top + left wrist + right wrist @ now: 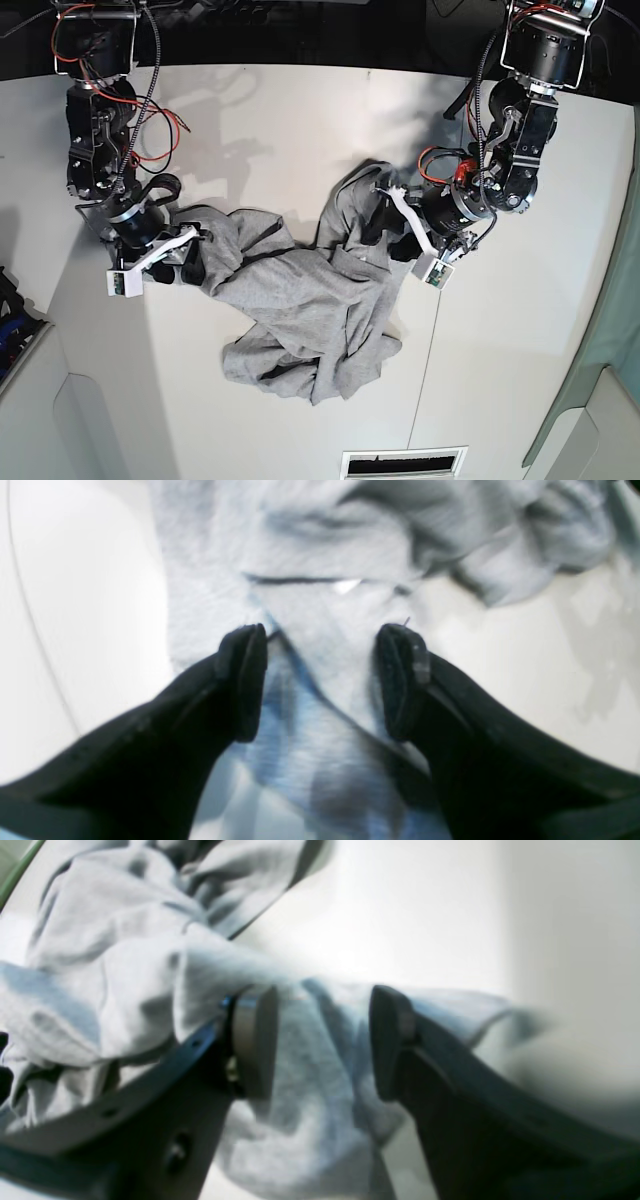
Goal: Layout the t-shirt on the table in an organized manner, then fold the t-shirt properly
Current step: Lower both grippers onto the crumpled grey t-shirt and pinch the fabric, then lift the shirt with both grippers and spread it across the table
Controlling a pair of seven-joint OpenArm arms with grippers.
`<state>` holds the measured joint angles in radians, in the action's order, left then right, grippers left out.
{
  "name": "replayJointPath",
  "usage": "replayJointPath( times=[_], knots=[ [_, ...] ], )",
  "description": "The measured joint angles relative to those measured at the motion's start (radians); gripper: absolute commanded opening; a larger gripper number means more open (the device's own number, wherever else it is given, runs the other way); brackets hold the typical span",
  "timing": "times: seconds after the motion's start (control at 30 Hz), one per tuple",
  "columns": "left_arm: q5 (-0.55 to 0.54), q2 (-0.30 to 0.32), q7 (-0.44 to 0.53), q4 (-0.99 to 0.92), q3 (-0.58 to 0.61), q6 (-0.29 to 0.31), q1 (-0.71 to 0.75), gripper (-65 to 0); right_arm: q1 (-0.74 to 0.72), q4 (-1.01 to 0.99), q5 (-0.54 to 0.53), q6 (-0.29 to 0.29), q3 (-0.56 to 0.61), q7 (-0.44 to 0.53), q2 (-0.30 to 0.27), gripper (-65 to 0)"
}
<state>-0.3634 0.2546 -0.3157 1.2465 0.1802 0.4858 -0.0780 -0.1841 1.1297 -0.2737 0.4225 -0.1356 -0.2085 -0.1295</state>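
Observation:
The light grey t-shirt [300, 300] lies crumpled in a heap in the middle of the white table [520, 330], with no lettering showing. My left gripper [392, 225] is at the shirt's upper right bunch. In its wrist view, the left gripper [322, 680] is open, and a flat hemmed stretch of the t-shirt [325, 545] runs between and beyond the fingers. My right gripper [192, 258] is at the shirt's left edge. In its wrist view, the right gripper [322, 1040] stands open over a fold of the t-shirt [125, 950] that lies loose in the gap.
A thin dark seam [425, 360] runs down the table on the right side. A white vent grille [405, 463] sits at the front edge. A green curtain [610, 350] hangs at the far right, and a blue object [10, 320] is at the left edge.

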Motion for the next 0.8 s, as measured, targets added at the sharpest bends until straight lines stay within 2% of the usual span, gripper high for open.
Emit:
replayJointPath(
  times=[0.1,0.17,0.2,0.27,0.33,0.4,0.43,0.5,0.8],
  knots=[
    [0.000,0.000,0.001,-0.013,0.000,0.000,-0.002,-27.4,-0.013,-0.021,0.001,0.000,0.021,0.005,0.010,-35.4],
    [0.000,0.000,0.001,-0.015,0.006,0.000,0.008,-28.4,-0.016,-0.048,0.024,-0.003,0.047,0.010,0.016,-38.0],
    [-0.001,0.000,0.001,-0.015,0.013,0.000,0.011,-31.9,-0.019,-0.066,0.050,-0.004,0.062,0.010,0.018,-41.3],
    [0.000,-0.003,0.000,-0.017,0.018,0.019,0.014,-45.6,-0.028,-0.097,0.075,-0.004,0.093,0.010,0.027,-48.9],
    [0.002,-0.002,-0.002,-0.014,0.018,0.077,0.011,-57.6,-0.048,-0.111,0.090,-0.004,0.122,0.009,0.031,-55.2],
    [0.008,-0.002,-0.003,0.016,0.018,0.128,0.012,-65.0,-0.076,-0.112,0.121,0.000,0.126,0.028,0.034,-62.3],
    [0.004,0.000,-0.003,0.041,0.018,0.153,0.013,-65.0,-0.090,-0.112,0.135,0.000,0.126,0.045,0.033,-65.0],
    [0.004,0.010,-0.006,0.108,0.019,0.187,0.014,-65.0,-0.121,-0.112,0.167,-0.001,0.126,0.055,0.028,-65.0],
    [-0.032,0.117,-0.007,0.429,0.027,0.203,0.011,-65.0,-0.257,-0.112,0.219,0.000,0.124,0.050,0.024,-65.0]
  ],
)
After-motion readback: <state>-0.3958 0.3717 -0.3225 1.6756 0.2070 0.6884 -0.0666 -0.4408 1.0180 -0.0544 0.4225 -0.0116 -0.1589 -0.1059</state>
